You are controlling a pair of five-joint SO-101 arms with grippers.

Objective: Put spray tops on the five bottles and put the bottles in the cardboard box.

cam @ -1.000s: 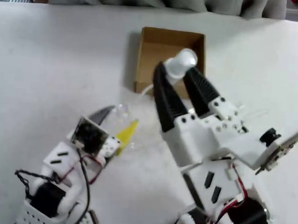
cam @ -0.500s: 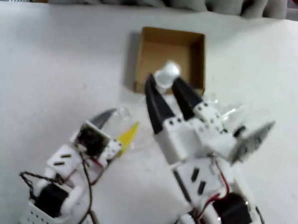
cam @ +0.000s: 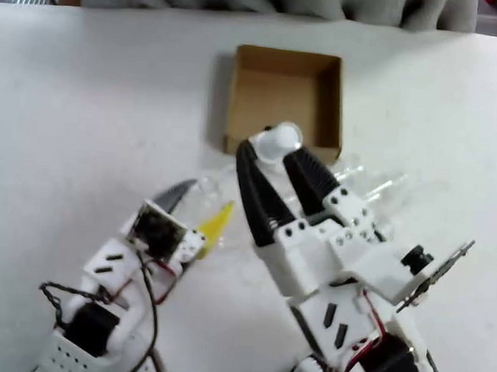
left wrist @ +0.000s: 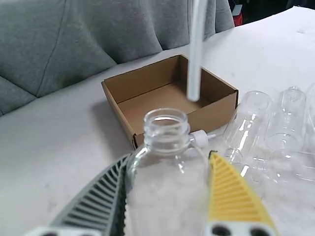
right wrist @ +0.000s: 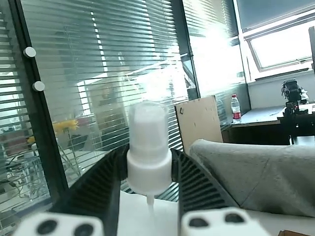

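While the left hand (left wrist: 170, 161) pinches the clear bottle (left wrist: 167, 147) upright between its grey and yellow fingers, open neck up, the right hand (right wrist: 149, 162) is clamped on the white spray top (right wrist: 149, 132) and holds it above the table (cam: 86, 102), near the front wall of the cardboard box (left wrist: 147, 78). The thin dip tube (left wrist: 196, 49) hangs down from the top; in the left wrist view its end sits off to one side of the neck, not over it.

To do this step well, I judge the tube end must first come right over the mouth, hanging plumb, and only then go down. A slanted tube would likely catch the rim or tip the bottle. The left hand should keep the bottle steady, gripped below the shoulder so the neck stays free for the collar.

Several uncapped bottles (left wrist: 246, 123) lie on the table beside the box, close to the right arm. A wide sideways move could roll them.
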